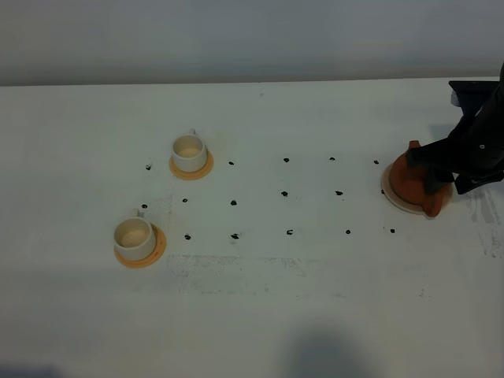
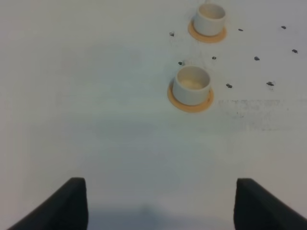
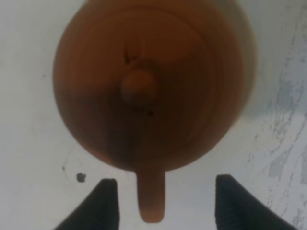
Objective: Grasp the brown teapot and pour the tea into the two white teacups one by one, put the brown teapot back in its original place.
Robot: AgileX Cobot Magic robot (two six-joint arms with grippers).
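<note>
The brown teapot [image 1: 405, 179] sits on its pale round coaster [image 1: 391, 200], the original place, at the table's right side. My right gripper [image 1: 431, 183] is lowered over the pot. In the right wrist view the teapot [image 3: 148, 81] fills the frame, and its handle [image 3: 151, 199] lies between the two fingers of the right gripper [image 3: 165, 191], with a gap on each side. The jaws are open. The two white teacups [image 1: 189, 152] [image 1: 133, 237] stand on orange saucers at the left. My left gripper [image 2: 160, 201] is open and holds nothing, with both teacups [image 2: 192, 85] [image 2: 209, 18] ahead of it.
Small black marks [image 1: 285, 194] dot the white table in a grid between the cups and the teapot. The table's far edge [image 1: 236, 82] meets a grey wall. Scuffed patches [image 1: 488, 224] show near the right edge.
</note>
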